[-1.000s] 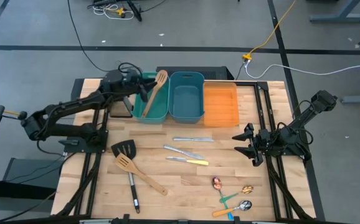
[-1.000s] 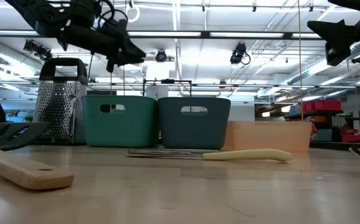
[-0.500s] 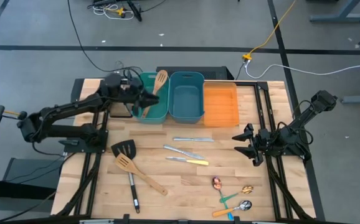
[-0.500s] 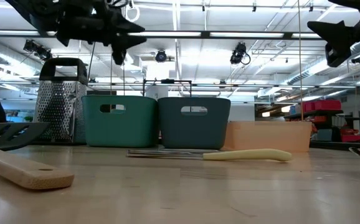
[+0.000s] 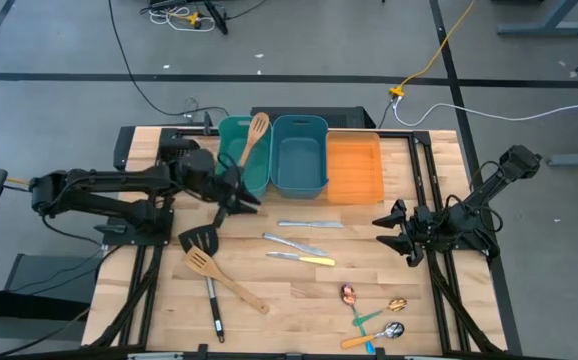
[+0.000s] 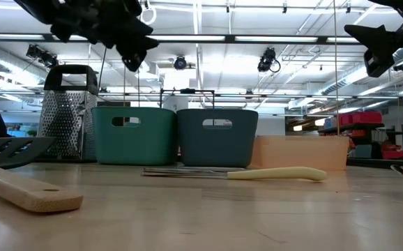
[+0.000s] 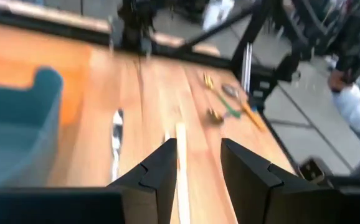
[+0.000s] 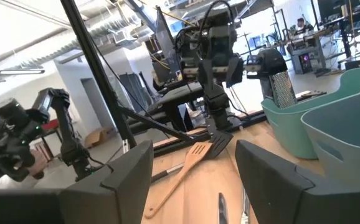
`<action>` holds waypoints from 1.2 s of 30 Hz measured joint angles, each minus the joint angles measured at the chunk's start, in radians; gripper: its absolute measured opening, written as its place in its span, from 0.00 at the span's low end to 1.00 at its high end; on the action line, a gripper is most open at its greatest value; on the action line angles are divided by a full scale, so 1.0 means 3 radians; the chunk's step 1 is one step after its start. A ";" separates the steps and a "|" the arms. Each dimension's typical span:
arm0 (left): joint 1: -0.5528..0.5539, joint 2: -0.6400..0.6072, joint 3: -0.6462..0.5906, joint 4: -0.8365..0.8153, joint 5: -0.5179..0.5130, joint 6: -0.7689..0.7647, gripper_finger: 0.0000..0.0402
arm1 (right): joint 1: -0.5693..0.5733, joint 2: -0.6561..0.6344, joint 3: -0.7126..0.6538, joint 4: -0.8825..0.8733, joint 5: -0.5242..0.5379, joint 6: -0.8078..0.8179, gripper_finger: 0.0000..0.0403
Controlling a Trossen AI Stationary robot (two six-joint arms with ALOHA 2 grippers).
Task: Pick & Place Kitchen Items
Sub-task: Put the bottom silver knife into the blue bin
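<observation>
- Now the left gripper (image 5: 237, 196) has pulled back from over the teal bin (image 5: 231, 183) and sits just in front of it, above the bench (image 5: 299, 290), jaws partly apart with nothing between them.
- A moment ago it hovered at the bin's rim beside the wooden spatula (image 5: 252, 139) that leans inside; that spatula stays in the bin, handle down and head over the far rim, so that placement looks finished.
- Nearest the gripper, toward the front left of the bench, lie a black turner (image 5: 202, 243) and a second wooden spatula (image 5: 220, 275), touching or crossing; either seems the likely next pick.
- Three knives (image 5: 299, 243) lie mid-bench in front of the blue bin (image 5: 300, 177): one all silver at the back, one below it, and a yellow-handled one (image 5: 318, 260) nearest the front.
- Small spoons (image 5: 374, 313) with coloured handles cluster near the front right corner.
- An orange bin (image 5: 355, 190) stands beside the blue one at the back edge; both look empty of utensils from above.
- At the right edge the right gripper (image 5: 397, 231) waits, jaws wide apart and holding nothing, unmoved over the last second.
- Most items are yet to be binned, so the task is at an early stage.
</observation>
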 joint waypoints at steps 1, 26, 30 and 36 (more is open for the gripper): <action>-0.0069 0.0000 0.0000 -0.0068 -0.0038 0.0000 0.33 | 0.0001 0.0000 0.0000 0.0001 0.0000 0.0000 0.60; -0.1241 0.0187 -0.0034 -0.0878 -0.1514 0.0487 0.33 | 0.0000 0.0001 -0.0001 -0.0007 0.0011 -0.0008 0.60; -0.1243 0.0396 -0.0073 -0.0840 -0.1512 0.0487 0.33 | 0.0000 0.0004 0.0000 -0.0011 0.0011 -0.0008 0.60; -0.1242 0.0673 -0.0072 -0.0574 -0.1532 0.0599 0.33 | 0.0001 0.0005 0.0000 -0.0016 0.0010 -0.0009 0.60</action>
